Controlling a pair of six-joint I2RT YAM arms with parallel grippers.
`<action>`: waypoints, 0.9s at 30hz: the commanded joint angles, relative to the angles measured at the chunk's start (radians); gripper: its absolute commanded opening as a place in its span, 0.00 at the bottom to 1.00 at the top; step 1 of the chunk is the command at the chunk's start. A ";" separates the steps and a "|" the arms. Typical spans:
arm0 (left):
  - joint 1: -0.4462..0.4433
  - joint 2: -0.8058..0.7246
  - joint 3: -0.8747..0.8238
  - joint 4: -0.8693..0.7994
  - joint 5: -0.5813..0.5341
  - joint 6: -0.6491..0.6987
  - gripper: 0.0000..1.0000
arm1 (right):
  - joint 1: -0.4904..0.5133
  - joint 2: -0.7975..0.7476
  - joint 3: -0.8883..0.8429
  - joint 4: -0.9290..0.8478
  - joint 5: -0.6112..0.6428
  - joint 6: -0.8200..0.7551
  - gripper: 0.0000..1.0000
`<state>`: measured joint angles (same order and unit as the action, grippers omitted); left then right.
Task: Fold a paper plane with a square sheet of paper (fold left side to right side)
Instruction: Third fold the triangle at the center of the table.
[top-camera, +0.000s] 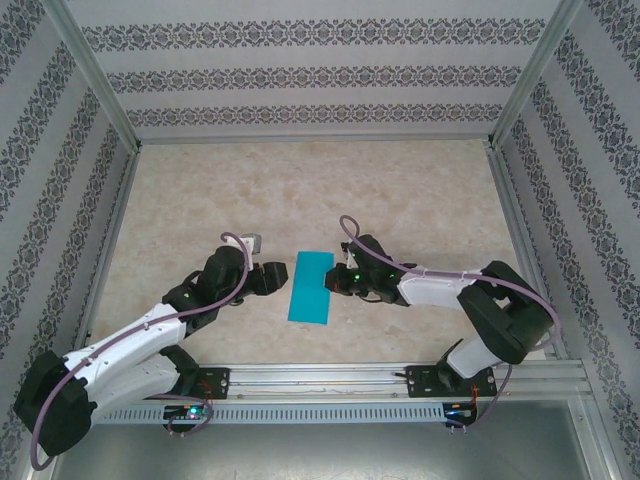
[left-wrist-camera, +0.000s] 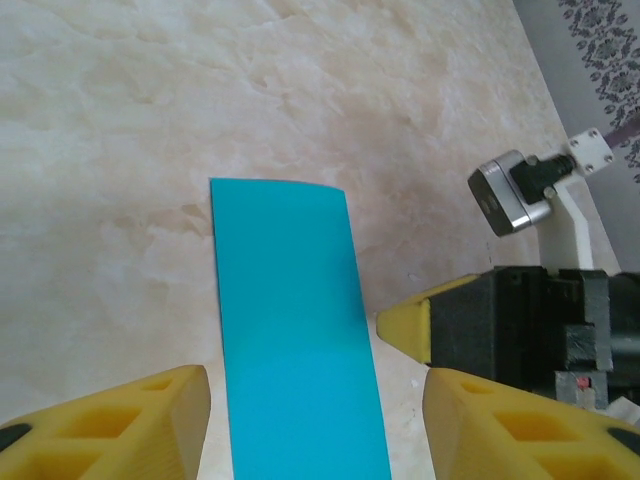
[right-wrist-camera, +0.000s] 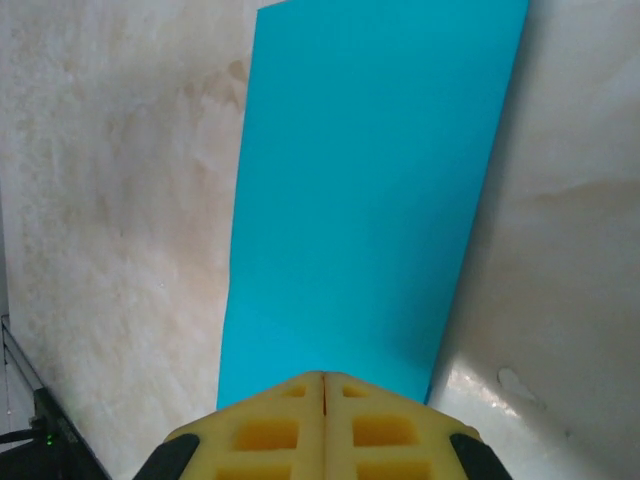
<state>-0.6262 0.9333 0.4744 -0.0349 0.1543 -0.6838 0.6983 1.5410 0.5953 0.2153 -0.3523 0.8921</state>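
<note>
While sheet (top-camera: 310, 287) lies folded — right pincer (right-wrist-camera: 324, 380) closed.

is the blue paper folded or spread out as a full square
Folded: the paper lies flat on the table as a narrow rectangle, clearly longer than wide, not a square. The layers themselves cannot be told apart.

Square sheet of paper (right-wrist-camera: 370, 200) — near edge hidden behind right gripper (right-wrist-camera: 323, 380); grip on it unclear.
</note>
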 joint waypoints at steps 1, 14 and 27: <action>0.021 0.010 -0.008 0.026 0.036 0.035 0.59 | 0.006 0.038 0.022 0.029 0.027 0.009 0.00; 0.098 0.228 0.061 -0.013 0.308 -0.031 0.49 | 0.006 0.176 0.070 -0.104 0.015 -0.085 0.00; 0.104 0.455 0.134 -0.046 0.310 -0.031 0.42 | 0.007 0.176 0.089 -0.162 0.038 -0.123 0.00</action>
<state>-0.5396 1.3659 0.5724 -0.0483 0.4530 -0.7120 0.6983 1.6909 0.6918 0.1608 -0.3595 0.7971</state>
